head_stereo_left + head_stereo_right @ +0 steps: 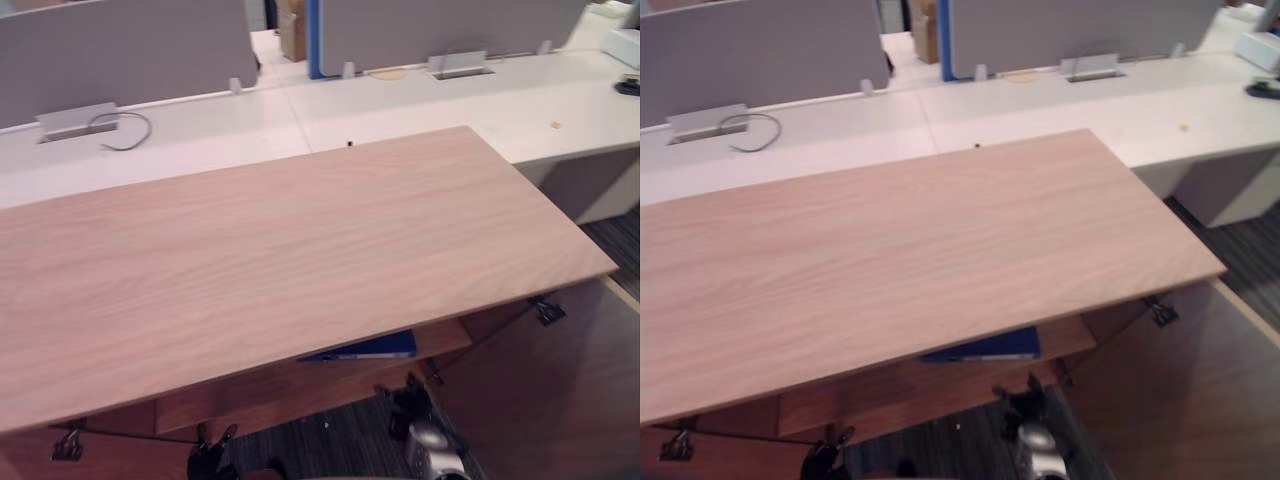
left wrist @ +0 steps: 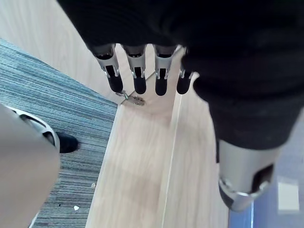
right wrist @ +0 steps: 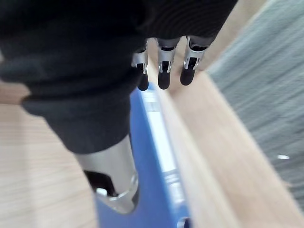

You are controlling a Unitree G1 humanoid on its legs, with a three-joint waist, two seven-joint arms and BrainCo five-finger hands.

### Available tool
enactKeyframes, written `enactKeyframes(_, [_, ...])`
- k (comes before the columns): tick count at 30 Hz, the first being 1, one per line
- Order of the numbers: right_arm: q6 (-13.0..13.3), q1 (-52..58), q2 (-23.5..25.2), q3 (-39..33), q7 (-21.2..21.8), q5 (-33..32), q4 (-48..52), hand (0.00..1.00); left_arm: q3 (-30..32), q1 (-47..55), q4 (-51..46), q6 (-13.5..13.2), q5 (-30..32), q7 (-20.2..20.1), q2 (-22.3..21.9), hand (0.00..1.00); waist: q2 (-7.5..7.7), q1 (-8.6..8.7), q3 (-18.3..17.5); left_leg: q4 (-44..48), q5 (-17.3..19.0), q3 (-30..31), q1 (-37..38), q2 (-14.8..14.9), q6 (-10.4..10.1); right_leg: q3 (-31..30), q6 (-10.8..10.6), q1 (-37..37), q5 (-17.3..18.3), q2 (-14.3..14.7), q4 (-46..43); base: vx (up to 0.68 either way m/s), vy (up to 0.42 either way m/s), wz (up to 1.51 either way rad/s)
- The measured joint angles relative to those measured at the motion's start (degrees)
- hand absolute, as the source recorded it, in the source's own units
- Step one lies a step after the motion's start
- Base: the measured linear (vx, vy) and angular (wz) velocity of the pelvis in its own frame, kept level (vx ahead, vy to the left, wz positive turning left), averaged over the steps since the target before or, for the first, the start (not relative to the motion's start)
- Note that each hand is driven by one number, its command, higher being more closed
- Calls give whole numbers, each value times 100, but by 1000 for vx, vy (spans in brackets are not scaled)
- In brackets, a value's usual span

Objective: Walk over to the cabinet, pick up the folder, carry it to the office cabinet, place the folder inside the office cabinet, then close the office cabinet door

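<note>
Folder (image 1: 365,348) lies at the shelf (image 1: 446,338) edge; right hand (image 3: 95,57) near, left hand (image 2: 228,57) apart, fingers (image 3: 164,78) straight, empty.

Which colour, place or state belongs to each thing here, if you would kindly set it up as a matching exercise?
Things:
1. folder
2. cable
3. cabinet top
4. right hand

Matches:
a. light wood
b. fingers straight
c. blue
d. lying on the white desk

Pairs: 1-c, 2-d, 3-a, 4-b
</note>
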State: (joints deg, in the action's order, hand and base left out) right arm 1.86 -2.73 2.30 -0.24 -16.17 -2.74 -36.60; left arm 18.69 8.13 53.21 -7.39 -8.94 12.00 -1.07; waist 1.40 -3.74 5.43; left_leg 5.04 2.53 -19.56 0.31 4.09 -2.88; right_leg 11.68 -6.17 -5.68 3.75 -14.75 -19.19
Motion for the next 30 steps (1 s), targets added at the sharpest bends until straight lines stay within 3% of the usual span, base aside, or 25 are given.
enactKeyframes(3, [42,-294,-94,200,-58,379,362,0,-188,-25,-173,3,-91,6,84,0,60,-7,268,247,177,-205,-48,-37,95,215,34,-294,24,-279,-404,-103,66,-38])
enactKeyframes(5, [53,-343,-163,319,-116,650,764,0,-205,-77,-316,-43,-129,27,136,0,71,27,532,1304,639,-164,-583,43,176,529,-70,-284,163,-400,-386,-137,5,-6])
enactKeyframes(6, [56,-354,-222,433,-189,720,1051,0,-188,-102,-476,-81,-194,78,127,0,23,30,693,2121,967,-83,-1062,202,209,591,-220,-346,335,-413,-451,-136,-11,8])
enactKeyframes(8, [50,-395,-345,635,-246,873,1627,0,-163,-201,-678,-111,-248,170,68,0,-118,89,1114,3311,1422,194,-1768,468,252,659,-284,-731,696,-468,-1164,-182,56,16])
enactKeyframes(13, [62,-572,-561,1190,-272,1467,2855,0,-64,-464,-914,-215,-361,270,49,0,-71,94,1446,4870,2102,414,-2988,527,314,303,-339,-2101,1455,-933,-3043,-228,58,16])
enactKeyframes(17, [218,-1129,-672,1382,-272,1524,3275,0,-83,-631,-1063,-221,-360,335,192,0,-77,91,1647,5833,2380,566,-3833,616,389,72,-316,-2928,1793,-1078,-4041,-111,29,11])
enactKeyframes(24, [221,-2056,-945,1327,-397,1500,3044,0,-254,-718,-988,-178,-357,525,395,0,-102,42,1940,6811,2608,687,-4775,628,483,-237,-303,-3919,2168,-1290,-5134,-1,37,8])
enactKeyframes(30, [181,-2915,-1021,1259,-591,1125,2611,0,-430,-635,-1509,-176,-446,672,364,0,-249,-27,2065,7388,2723,788,-5485,674,470,-426,-260,-4658,2363,-1339,-5767,21,32,3])
